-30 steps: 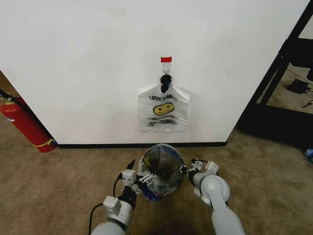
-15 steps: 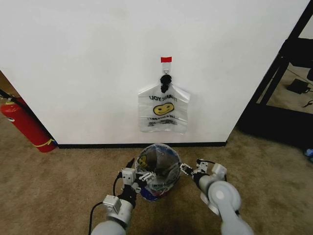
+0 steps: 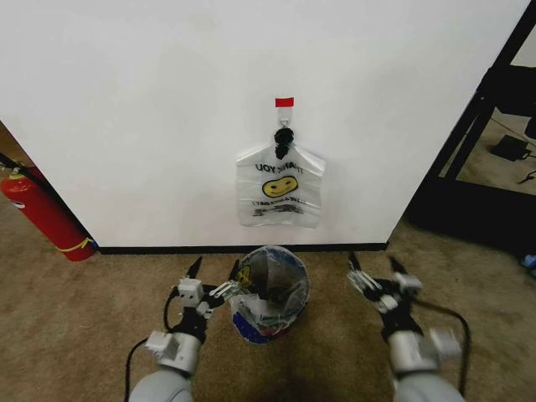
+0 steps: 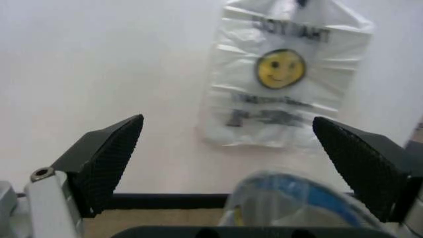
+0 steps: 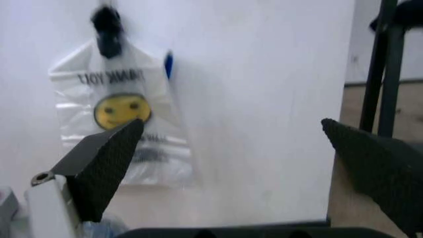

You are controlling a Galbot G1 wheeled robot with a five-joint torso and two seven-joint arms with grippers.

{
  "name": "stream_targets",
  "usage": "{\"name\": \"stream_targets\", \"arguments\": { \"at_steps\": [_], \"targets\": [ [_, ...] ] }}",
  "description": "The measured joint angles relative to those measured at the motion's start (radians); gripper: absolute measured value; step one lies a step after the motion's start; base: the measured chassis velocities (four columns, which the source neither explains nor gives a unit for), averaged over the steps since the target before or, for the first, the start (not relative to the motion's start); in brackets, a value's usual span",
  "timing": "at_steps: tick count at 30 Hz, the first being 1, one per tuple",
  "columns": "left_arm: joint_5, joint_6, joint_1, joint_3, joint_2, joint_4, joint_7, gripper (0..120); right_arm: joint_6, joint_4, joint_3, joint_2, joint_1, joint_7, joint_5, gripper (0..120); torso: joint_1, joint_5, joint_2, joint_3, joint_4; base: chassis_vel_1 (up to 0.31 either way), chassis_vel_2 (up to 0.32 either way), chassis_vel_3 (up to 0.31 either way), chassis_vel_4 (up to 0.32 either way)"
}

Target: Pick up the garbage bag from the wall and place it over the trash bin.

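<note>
The garbage bag (image 3: pixel 251 311) is draped over the trash bin (image 3: pixel 272 278), its yellow smiley face at the bin's left rim and blue marks low on the side. The bin stands on the carpet just in front of the wall. My left gripper (image 3: pixel 215 268) is open just left of the bin, one finger close to the bag's edge. Well clear of the bin on its right, my right gripper (image 3: pixel 370 261) is open and holds nothing. In the left wrist view the open fingers (image 4: pixel 109 161) frame the bagged rim (image 4: pixel 290 198).
A flat bunch of like bags (image 3: pixel 280 188) hangs from a red-taped hook on the wall above the bin, also visible as the bunch (image 4: pixel 284 79) and the bunch (image 5: pixel 122 114). A red fire extinguisher (image 3: pixel 46 213) leans at the left. A black frame (image 3: pixel 477 126) stands at the right.
The right gripper has opened, and both grippers have come off the bag at the bin's rim. The right one has swung well out to the right, the left one a little to the left.
</note>
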Motion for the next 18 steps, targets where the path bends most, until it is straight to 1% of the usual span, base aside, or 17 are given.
{"name": "stream_targets", "arguments": {
  "at_steps": [1, 3, 6, 8, 13, 18],
  "targets": [
    [0.009, -0.014, 0.015, -0.019, -0.01, -0.002, 0.0, 100, 0.02, 0.008, 0.004, 0.004, -0.01, -0.004, -0.005, 100, 0.0, -0.0001, 0.0, 0.0, 0.0002, 0.0, 0.0, 0.0, 0.0],
    [0.019, -0.025, 0.023, -0.033, -0.018, -0.004, -0.001, 100, 0.029, 0.016, 0.005, 0.005, -0.017, -0.007, -0.007, 100, 0.0, 0.0, 0.0, 0.0, 0.0001, 0.0, 0.0, 0.0, 0.0],
    [0.073, -0.089, 0.053, -0.093, -0.041, -0.009, -0.015, 100, 0.036, 0.061, 0.008, 0.005, -0.044, -0.017, -0.006, 100, 0.0, -0.0002, 0.0, 0.0, -0.0001, 0.0, 0.0, 0.0, 0.0],
    [0.08, -0.108, 0.073, -0.118, -0.044, -0.018, -0.019, 100, 0.038, 0.072, 0.005, 0.005, -0.054, -0.019, -0.001, 100, 0.0, 0.0, 0.0, 0.0, 0.0001, 0.0, 0.0, 0.0, 0.0],
    [0.095, -0.14, 0.105, -0.145, -0.053, -0.033, -0.024, 100, 0.047, 0.074, 0.0, 0.008, -0.076, -0.023, 0.001, 100, 0.0, 0.0, 0.0, 0.0, 0.0, 0.0, 0.0, 0.0, 0.0],
    [0.118, -0.145, 0.116, -0.147, -0.071, -0.049, -0.033, 100, 0.064, 0.069, -0.005, 0.016, -0.09, -0.021, -0.006, 100, 0.0, 0.0, 0.0, 0.0, -0.0001, 0.0, 0.0, 0.0, 0.0]
  ]
}}
